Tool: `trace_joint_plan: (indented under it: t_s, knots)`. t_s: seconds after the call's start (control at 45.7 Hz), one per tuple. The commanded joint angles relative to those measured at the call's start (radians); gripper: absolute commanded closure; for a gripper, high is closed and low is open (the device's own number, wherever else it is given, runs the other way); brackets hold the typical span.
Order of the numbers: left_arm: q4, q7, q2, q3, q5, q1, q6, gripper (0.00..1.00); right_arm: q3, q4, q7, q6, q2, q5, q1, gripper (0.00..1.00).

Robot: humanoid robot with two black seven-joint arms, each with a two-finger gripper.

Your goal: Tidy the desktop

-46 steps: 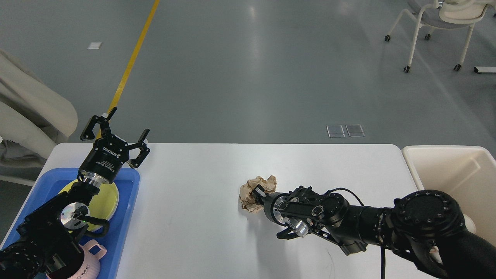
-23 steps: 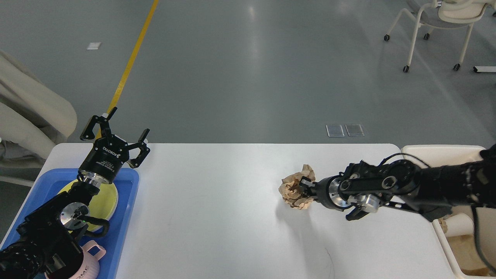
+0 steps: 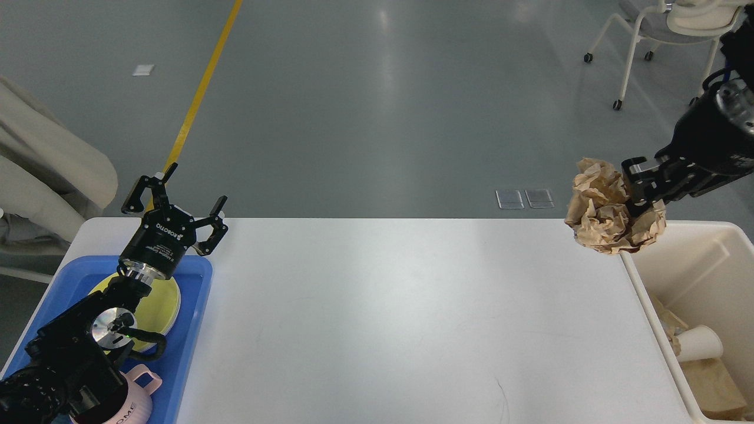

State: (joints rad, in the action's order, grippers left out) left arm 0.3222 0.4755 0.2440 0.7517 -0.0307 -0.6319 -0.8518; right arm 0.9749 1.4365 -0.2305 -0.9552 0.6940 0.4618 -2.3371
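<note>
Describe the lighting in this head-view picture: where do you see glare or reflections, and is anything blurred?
Head view: pale streaks of overhead light reflect off the grey floor; the desktop shows a soft sheen and no hard shadows. The crumpled paper and right gripper are fairly sharp; the left gripper is crisp.

Both arms are matte black, jointed and bolt-studded; the left claw (image 3: 177, 203) carries white lettering above a silver wrist ring.
</note>
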Motion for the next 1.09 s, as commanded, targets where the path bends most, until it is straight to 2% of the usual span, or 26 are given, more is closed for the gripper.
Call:
trace_joint_plan:
  t_s: [0.0,0.088,0.197,0.285,0.35,0.438,0.525,0.591,0.679,0.744,0.766,0.81,0.832,0.876,0.897,1.073]
  knots:
    - [0.000,0.000,0.000,0.000,0.000,0.000,0.000,0.00,0.051,-0.021,0.000,-0.005,0.015,0.024,-0.027,1.00]
    - [0.000,0.000,0.000,0.000,0.000,0.000,0.000,0.00,0.088,-0.079,0.000,-0.005,0.047,0.089,-0.007,1.00]
    - [0.000,0.000,0.000,0.000,0.000,0.000,0.000,0.00,0.082,-0.241,0.010,-0.005,0.140,0.251,0.146,1.00]
    - [0.000,0.000,0.000,0.000,0.000,0.000,0.000,0.00,0.059,-0.379,0.048,0.035,0.196,0.319,0.300,1.00]
    - [0.000,0.000,0.000,0.000,0.000,0.000,0.000,0.00,0.054,-0.461,0.106,0.154,0.208,0.327,0.451,1.00]
    - [0.000,0.000,0.000,0.000,0.000,0.000,0.000,0.00,0.054,-0.569,0.172,0.402,0.199,0.327,0.707,1.00]
    - [0.000,0.000,0.000,-0.002,0.000,0.000,0.000,0.00,0.044,-0.698,0.201,0.685,0.158,0.311,0.973,1.00]
    - [0.000,0.000,0.000,0.000,0.000,0.000,0.000,0.00,0.013,-0.795,0.217,0.840,0.089,0.273,1.168,1.00]
    - [0.000,0.000,0.000,0.000,0.000,0.000,0.000,0.00,-0.051,-0.942,0.220,0.934,-0.003,0.160,1.401,1.00]
    - [0.000,0.000,0.000,0.000,0.000,0.000,0.002,0.00,-0.099,-1.069,0.221,0.954,-0.082,0.086,1.536,1.00]
    - [0.000,0.000,0.000,0.000,0.000,0.000,0.002,0.00,-0.137,-1.178,0.233,0.964,-0.147,0.040,1.621,1.00]
    - [0.000,0.000,0.000,0.000,0.000,0.000,0.002,0.00,-0.160,-1.254,0.255,0.964,-0.191,0.006,1.679,0.90]
    - [0.000,0.000,0.000,0.000,0.000,0.000,0.002,0.00,-0.166,-1.283,0.261,0.964,-0.209,-0.008,1.702,0.75]
    - [0.000,0.000,0.000,0.000,0.000,0.000,0.002,0.00,-0.174,-1.311,0.270,0.967,-0.234,-0.032,1.726,0.21]
    - [0.000,0.000,0.000,0.000,0.000,0.000,0.002,0.00,-0.176,-1.312,0.269,0.969,-0.240,-0.044,1.730,0.00]
    - [0.000,0.000,0.000,0.000,0.000,0.000,0.002,0.00,-0.179,-1.311,0.270,0.961,-0.246,-0.078,1.731,0.00]
